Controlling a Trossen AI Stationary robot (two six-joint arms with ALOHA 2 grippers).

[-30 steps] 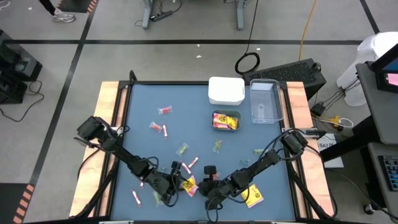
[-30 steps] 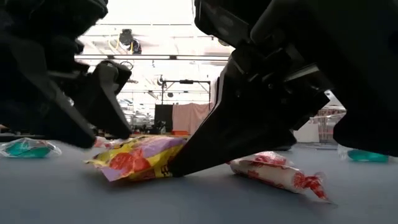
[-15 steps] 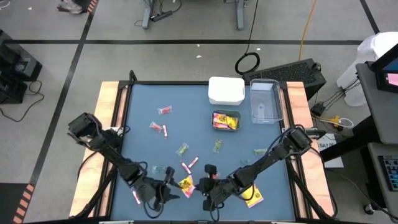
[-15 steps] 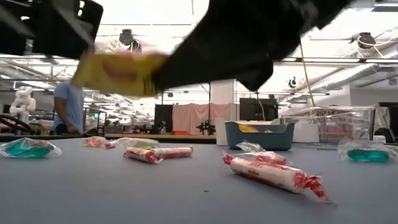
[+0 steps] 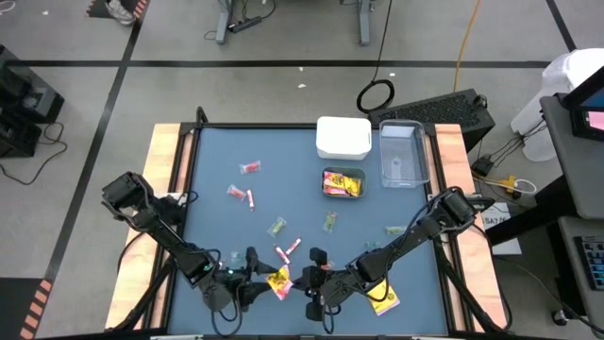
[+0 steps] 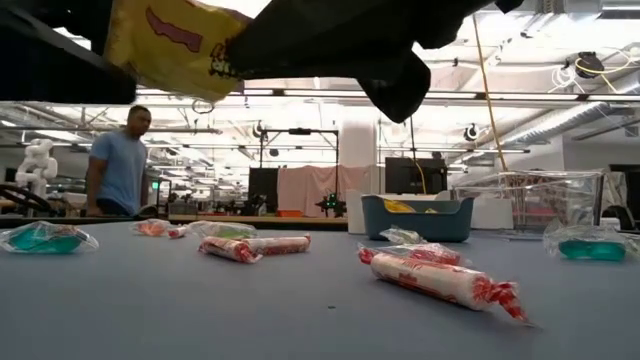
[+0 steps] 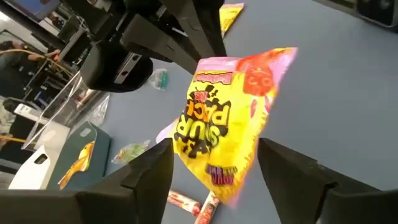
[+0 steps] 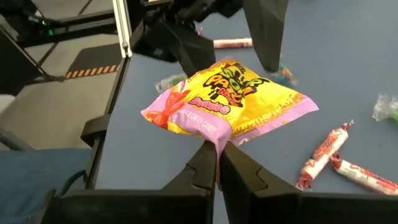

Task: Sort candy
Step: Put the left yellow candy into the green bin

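Observation:
A yellow packet with red print (image 5: pixel 279 281) hangs above the table's near middle, high in the low view (image 6: pixel 170 45). My right gripper (image 5: pixel 300 280) is shut on it from the right. My left gripper (image 5: pixel 253 283) is open just left of it. In the left wrist view its fingers (image 7: pixel 155 168) stand either side of the packet (image 7: pixel 230 124) without plainly touching. Pink-white sticks (image 5: pixel 288 250), green pieces (image 5: pixel 276 227) and red pieces (image 5: pixel 248 168) lie scattered on the blue table. My right gripper (image 8: pixel 217 163) pinches the yellow packet by its pink sealed edge (image 8: pixel 214 140), between the two fingers. The fingers come from the table's right. The packet is lifted clear of the table and spreads out beyond the fingertips, slightly tilted.
At the far side stand a white container (image 5: pixel 343 138), a clear container (image 5: pixel 401 156) and a teal bin (image 5: pixel 332 173) holding yellow packets. A second yellow packet (image 5: pixel 384 299) lies near the right arm. A person (image 6: pixel 120 165) stands in the room beyond the table.
The right gripper, shut on the yellow packet that lay on the table, has risen and lifted it clear. The left gripper has risen too and stays beside the packet.

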